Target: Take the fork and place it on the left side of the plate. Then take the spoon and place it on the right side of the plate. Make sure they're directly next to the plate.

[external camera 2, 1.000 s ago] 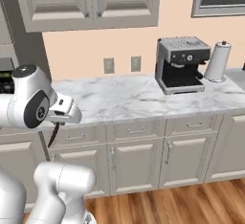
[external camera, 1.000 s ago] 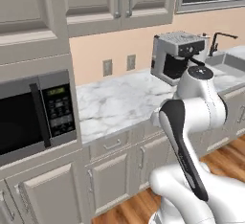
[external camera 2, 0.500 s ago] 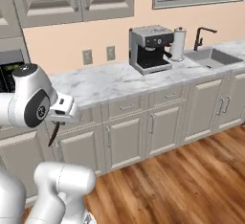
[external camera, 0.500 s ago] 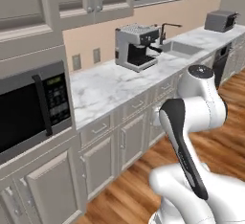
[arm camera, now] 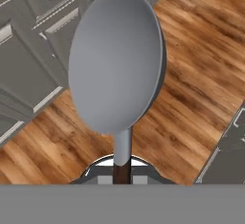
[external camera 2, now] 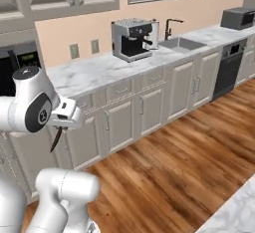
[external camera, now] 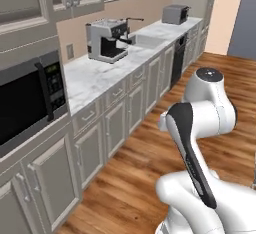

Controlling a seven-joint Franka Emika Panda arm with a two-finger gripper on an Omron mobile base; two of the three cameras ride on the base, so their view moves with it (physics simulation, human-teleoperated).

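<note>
Fingers clamped on spoon (arm camera: 117, 70) handle, bowl pointing straight away from gripper (arm camera: 122, 177), above wood floor (arm camera: 201, 65)

Even, bright, shadowless rendered light, soft low-resolution blur throughout, faint sheen on the wooden floor (external camera 2: 179, 167).

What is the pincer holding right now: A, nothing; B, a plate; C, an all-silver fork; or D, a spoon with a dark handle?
D: in the hand view the spoon rises from the pincer, its round silver bowl over a dark reddish-brown handle.
</note>
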